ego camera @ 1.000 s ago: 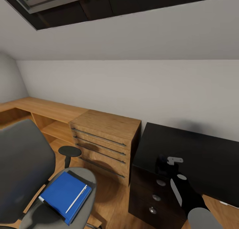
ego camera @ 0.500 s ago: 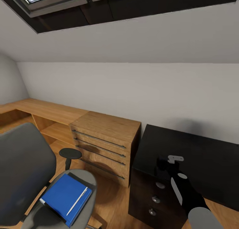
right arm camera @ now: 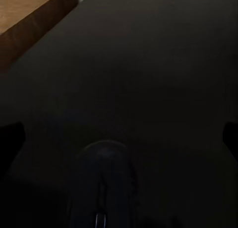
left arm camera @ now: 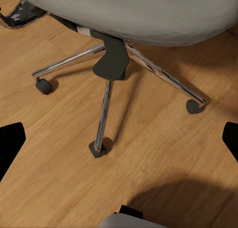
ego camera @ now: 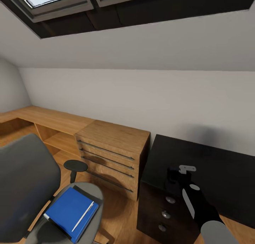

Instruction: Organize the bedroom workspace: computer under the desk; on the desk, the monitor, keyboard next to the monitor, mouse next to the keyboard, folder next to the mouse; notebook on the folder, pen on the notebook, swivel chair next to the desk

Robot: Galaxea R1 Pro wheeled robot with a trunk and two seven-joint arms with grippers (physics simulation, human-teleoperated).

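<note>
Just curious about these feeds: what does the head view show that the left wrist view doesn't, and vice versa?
Head view: the blue folder with the pen lying on it, the black desk, and a wooden chest of drawers. Left wrist view: chrome legs and casters under the seat. Both: the swivel chair and the wooden floor.

Right arm (ego camera: 198,205): glossy black casing, tapered, with a pale grey stripe along its left side and a grey oval patch. Light grey rounded segment at the near end. Small grey metal bracket at the wrist. Right gripper (ego camera: 172,176) black. Left wrist view: black fingers (left arm camera: 10,143) at both edges.
</note>
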